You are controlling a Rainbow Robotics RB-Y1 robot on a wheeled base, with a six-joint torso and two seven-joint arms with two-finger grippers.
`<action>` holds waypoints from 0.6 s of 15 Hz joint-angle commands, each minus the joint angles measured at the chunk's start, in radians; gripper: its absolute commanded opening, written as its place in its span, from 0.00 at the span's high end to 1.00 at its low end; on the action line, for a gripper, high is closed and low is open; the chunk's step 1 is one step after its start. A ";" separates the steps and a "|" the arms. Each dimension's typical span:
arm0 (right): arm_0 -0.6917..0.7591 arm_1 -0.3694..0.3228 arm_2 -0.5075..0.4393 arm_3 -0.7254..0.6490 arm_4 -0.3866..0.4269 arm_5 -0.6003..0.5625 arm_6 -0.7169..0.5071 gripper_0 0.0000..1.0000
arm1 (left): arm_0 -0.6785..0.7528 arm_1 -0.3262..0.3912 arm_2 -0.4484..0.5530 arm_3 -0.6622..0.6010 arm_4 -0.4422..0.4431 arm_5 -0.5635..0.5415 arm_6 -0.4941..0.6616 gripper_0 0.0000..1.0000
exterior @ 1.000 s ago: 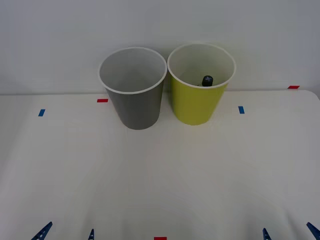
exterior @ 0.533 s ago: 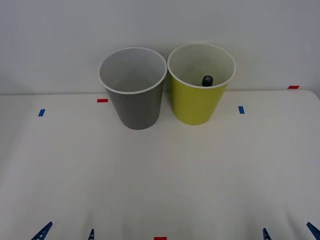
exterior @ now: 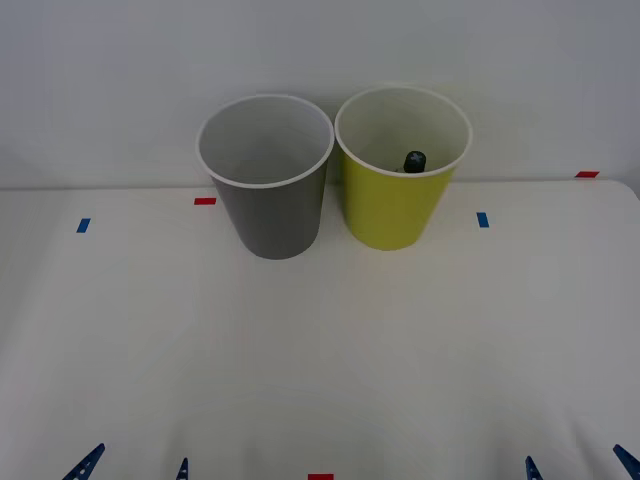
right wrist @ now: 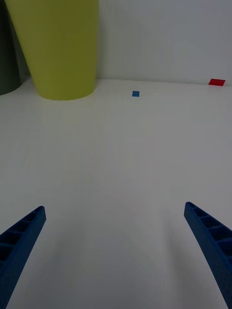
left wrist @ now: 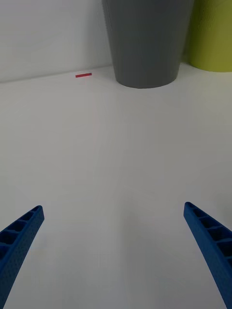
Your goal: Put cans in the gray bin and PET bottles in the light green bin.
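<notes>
The gray bin (exterior: 268,195) and the light green bin (exterior: 400,180) stand side by side at the back of the white table (exterior: 320,350). Over the green bin's rim shows the black cap of a PET bottle (exterior: 414,161) lying inside. Nothing shows over the gray bin's rim. No cans are in view. My left gripper (exterior: 133,466) and right gripper (exterior: 578,465) rest open at the table's near edge, far from both bins. The left wrist view faces the gray bin (left wrist: 145,43), the right wrist view the light green bin (right wrist: 60,48).
Small red (exterior: 204,201) and blue (exterior: 483,219) tape marks dot the table near the bins, with another red mark (exterior: 320,477) at the near edge. A white wall rises close behind the bins.
</notes>
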State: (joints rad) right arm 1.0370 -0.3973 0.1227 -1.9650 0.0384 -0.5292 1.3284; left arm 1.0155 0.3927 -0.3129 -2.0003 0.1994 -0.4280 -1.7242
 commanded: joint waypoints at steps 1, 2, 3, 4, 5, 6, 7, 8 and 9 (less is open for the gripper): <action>0.000 0.000 0.000 0.000 0.000 0.000 0.000 0.00 | 0.000 0.000 0.000 0.000 0.000 0.000 0.000 0.00; 0.000 0.000 0.000 0.000 0.000 0.000 0.000 0.00 | 0.000 0.000 0.000 0.000 0.000 0.000 0.000 0.00; 0.000 0.000 0.000 0.000 0.000 0.000 0.000 0.00 | 0.000 0.000 0.000 0.000 0.000 0.000 0.000 0.00; 0.000 0.000 0.000 0.000 0.000 0.000 0.000 0.00 | 0.000 0.000 0.000 0.000 0.000 0.000 0.000 0.00; 0.000 0.000 0.000 0.000 0.000 0.000 0.000 0.00 | 0.000 0.000 0.000 0.000 0.000 0.000 0.000 0.00; 0.000 0.000 0.000 0.000 0.000 0.000 0.000 0.00 | 0.000 0.000 0.000 0.000 0.000 0.000 0.000 0.00; 0.000 0.000 0.000 0.000 0.000 0.000 0.000 0.00 | 0.000 0.000 0.000 0.000 0.000 0.000 0.000 0.00; 0.000 0.000 0.000 0.000 0.000 0.000 0.000 0.00 | 0.000 0.000 0.000 0.000 0.000 0.000 0.000 0.00; 0.000 0.000 0.000 0.000 0.000 0.000 0.000 0.00 | 0.000 0.000 0.000 0.000 0.000 0.000 0.000 0.00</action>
State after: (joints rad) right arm 1.0370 -0.3973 0.1227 -1.9650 0.0384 -0.5292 1.3284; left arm 1.0155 0.3927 -0.3129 -2.0003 0.1994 -0.4280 -1.7242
